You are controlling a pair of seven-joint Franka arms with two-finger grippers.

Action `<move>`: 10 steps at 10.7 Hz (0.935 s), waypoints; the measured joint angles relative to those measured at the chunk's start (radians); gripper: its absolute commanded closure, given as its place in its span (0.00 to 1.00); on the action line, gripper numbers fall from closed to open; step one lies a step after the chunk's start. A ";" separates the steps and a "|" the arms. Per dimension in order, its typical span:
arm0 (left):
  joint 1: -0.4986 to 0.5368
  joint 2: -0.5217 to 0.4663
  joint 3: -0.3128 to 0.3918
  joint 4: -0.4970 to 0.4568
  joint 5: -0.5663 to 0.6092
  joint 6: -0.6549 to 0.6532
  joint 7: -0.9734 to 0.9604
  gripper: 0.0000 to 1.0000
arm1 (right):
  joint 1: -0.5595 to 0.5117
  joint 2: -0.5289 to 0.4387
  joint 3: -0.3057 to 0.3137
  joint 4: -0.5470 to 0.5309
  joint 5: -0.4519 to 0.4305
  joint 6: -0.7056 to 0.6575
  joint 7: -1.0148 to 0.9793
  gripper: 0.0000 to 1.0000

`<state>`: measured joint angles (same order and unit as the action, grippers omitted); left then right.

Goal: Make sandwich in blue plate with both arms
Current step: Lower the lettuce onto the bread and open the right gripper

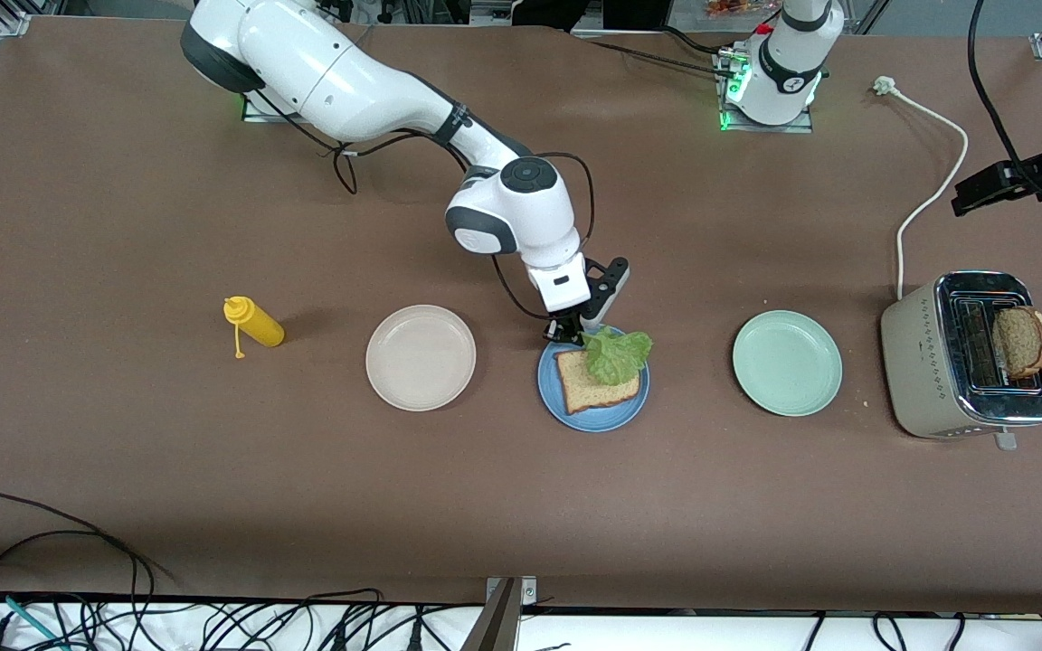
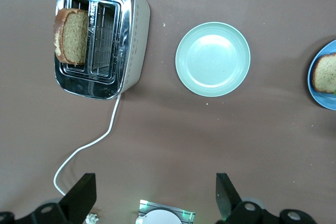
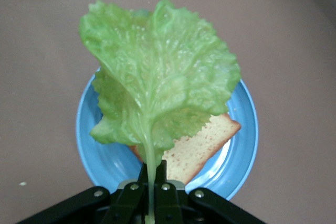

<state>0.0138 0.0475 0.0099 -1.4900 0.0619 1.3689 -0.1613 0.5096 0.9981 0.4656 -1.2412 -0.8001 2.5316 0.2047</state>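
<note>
The blue plate [image 1: 595,416] lies mid-table and holds one slice of brown bread [image 1: 589,387]. My right gripper [image 1: 568,333] is shut on the stalk of a green lettuce leaf [image 1: 618,353] and holds it over the bread and the plate's rim. In the right wrist view the lettuce leaf [image 3: 157,72] hangs from the right gripper [image 3: 152,174] above the bread [image 3: 197,148] and the blue plate [image 3: 244,124]. A second slice of bread [image 1: 1021,341] stands in the toaster [image 1: 914,371]. My left gripper [image 2: 152,195] is open and empty, high over the table near the toaster, at the left arm's end.
A mint-green plate [image 1: 787,363] lies between the blue plate and the toaster. A cream-white plate [image 1: 421,357] lies beside the blue plate toward the right arm's end, and a yellow squeeze bottle [image 1: 254,323] lies past it. The toaster's white cable [image 1: 935,181] runs toward the left arm's base.
</note>
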 measured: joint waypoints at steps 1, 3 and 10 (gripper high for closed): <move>0.002 0.000 0.000 0.000 0.000 0.000 0.000 0.00 | 0.008 0.008 -0.028 0.000 -0.010 0.037 0.000 1.00; 0.002 0.000 -0.001 0.000 0.000 0.000 0.000 0.00 | 0.015 0.034 -0.074 0.000 -0.016 0.109 0.000 1.00; 0.003 0.000 -0.001 0.000 0.000 0.000 0.000 0.00 | 0.020 0.045 -0.084 0.010 -0.018 0.128 0.017 0.00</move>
<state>0.0164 0.0478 0.0087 -1.4899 0.0619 1.3688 -0.1614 0.5300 1.0435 0.3820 -1.2309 -0.8176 2.6599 0.2220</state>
